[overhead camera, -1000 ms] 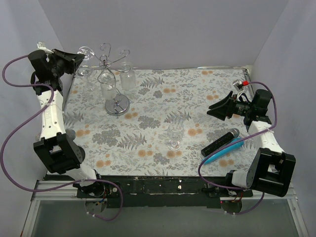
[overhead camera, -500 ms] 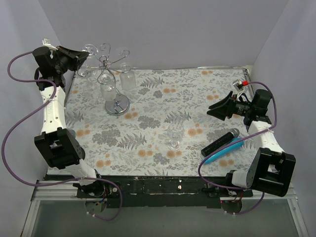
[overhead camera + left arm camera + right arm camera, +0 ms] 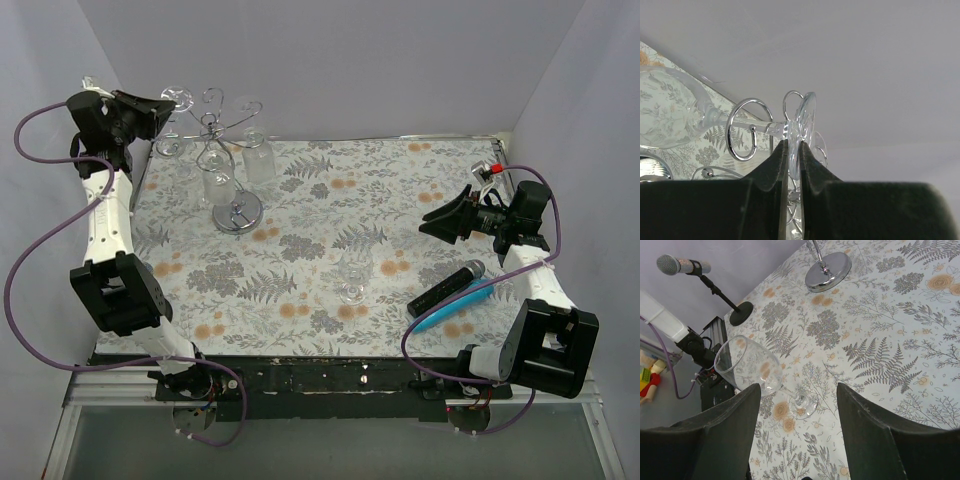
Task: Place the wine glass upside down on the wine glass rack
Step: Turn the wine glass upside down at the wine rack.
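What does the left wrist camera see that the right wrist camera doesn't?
Only the left wrist: the left gripper pinching the foot of a wine glass, its stem crossing a ring of the rack. Only the right wrist: the open right gripper, a second glass standing upright, and a microphone on a stand. Both: the flowery tablecloth and part of the rack.

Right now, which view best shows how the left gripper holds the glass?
The left wrist view: close up, the left gripper pinches the glass by its foot. The top view shows them small. The right wrist view shows only another glass.
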`<state>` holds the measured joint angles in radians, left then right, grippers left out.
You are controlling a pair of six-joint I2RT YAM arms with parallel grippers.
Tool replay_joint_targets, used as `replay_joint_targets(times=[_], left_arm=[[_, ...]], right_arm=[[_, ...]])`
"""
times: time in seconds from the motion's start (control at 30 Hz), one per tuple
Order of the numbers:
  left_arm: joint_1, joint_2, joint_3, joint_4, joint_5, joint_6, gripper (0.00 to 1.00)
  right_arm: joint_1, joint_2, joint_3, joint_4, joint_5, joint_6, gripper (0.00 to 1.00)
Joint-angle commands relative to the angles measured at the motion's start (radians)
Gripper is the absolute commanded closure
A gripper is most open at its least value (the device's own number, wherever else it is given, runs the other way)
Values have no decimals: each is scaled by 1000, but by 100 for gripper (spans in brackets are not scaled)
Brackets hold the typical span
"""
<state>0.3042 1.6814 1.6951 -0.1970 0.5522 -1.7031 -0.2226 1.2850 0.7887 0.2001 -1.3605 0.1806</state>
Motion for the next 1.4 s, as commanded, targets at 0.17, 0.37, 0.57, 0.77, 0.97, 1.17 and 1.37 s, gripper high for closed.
replay_joint_targets(times=[0.17,0.37,0.57,0.77,0.97,1.17,1.37], left_arm=[[1,-40,55,70,-87,-3,100],[10,-60,35,65,-103,3,100],[16,-89,0,80,-81,-3,100],[24,-123,-37,88,-69,-3,100],[38,-149,-84,100,-55,-9,100],[53,-170,-126,116,-46,-13,99],[61,-172,-141,119,-40,-13,95]], right_arm=[[-4,0,21,7,-6,-3,30],[-4,-1,21,7,-6,-3,30],[-6,-3,21,7,-5,-3,30],[-4,-6,20,7,-5,-3,30],[-6,-9,20,7,-5,-1,30],[-6,-12,20,7,-6,-1,30],[-6,-12,20,7,-5,-1,30]])
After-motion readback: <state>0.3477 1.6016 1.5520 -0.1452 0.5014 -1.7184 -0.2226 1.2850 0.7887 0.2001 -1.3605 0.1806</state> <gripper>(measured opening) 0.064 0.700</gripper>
